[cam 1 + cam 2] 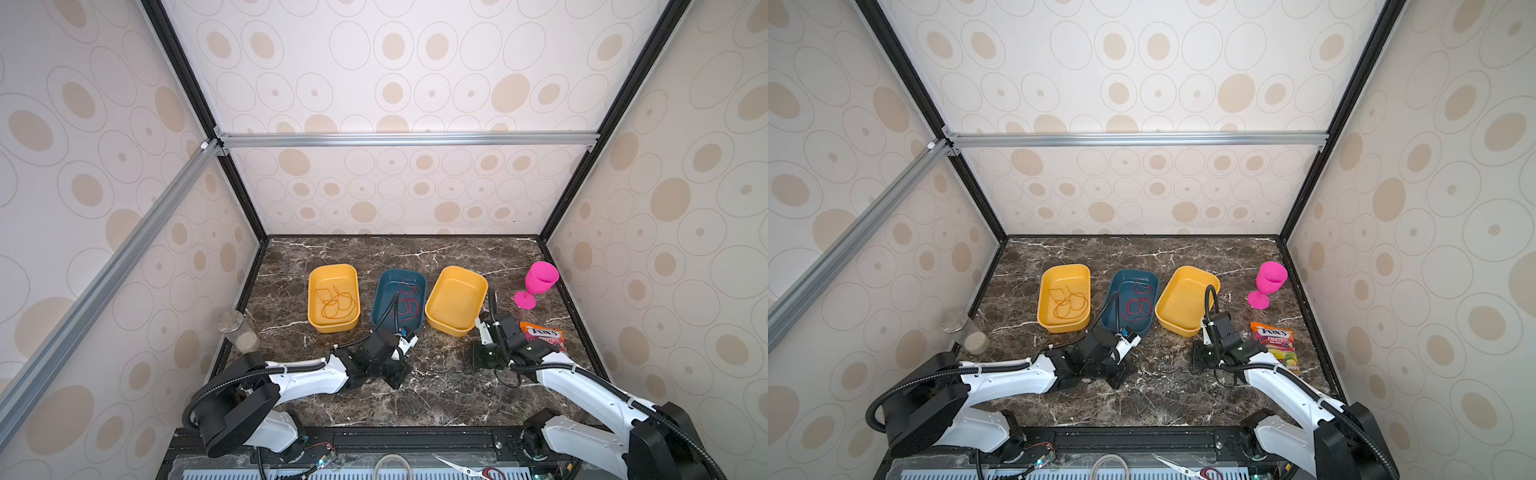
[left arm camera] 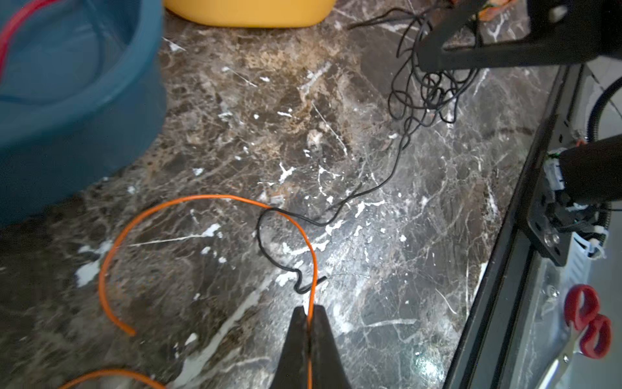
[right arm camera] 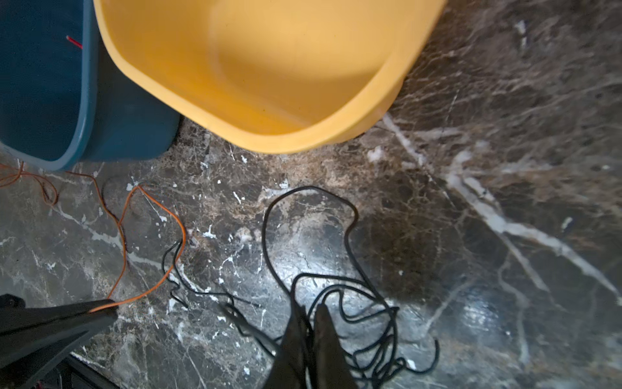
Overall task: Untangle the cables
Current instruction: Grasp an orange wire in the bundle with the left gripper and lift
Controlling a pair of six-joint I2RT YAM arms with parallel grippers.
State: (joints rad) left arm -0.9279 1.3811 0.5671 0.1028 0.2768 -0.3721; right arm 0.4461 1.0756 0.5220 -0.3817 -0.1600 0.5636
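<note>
- yellow tray point(image 1: 332, 275) holds an orange cable point(image 1: 337, 303); blue tray point(image 1: 392, 282) a red cable point(image 1: 411, 307).
- only wrist views show: left gripper point(image 2: 308, 313) pinching a loose orange cable point(image 2: 208, 197), right gripper point(image 3: 311, 315) pinching the black cable point(image 3: 265, 215), on the table point(image 2: 235, 101).

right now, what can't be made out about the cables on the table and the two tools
- Left wrist view: the orange cable past the shut left tool is cut off by the lower edge.
- Right wrist view: the right tool hides whether it pinches a strand of the black cable.
- Both top views: both cables are too thin to trace strand by strand.
</note>
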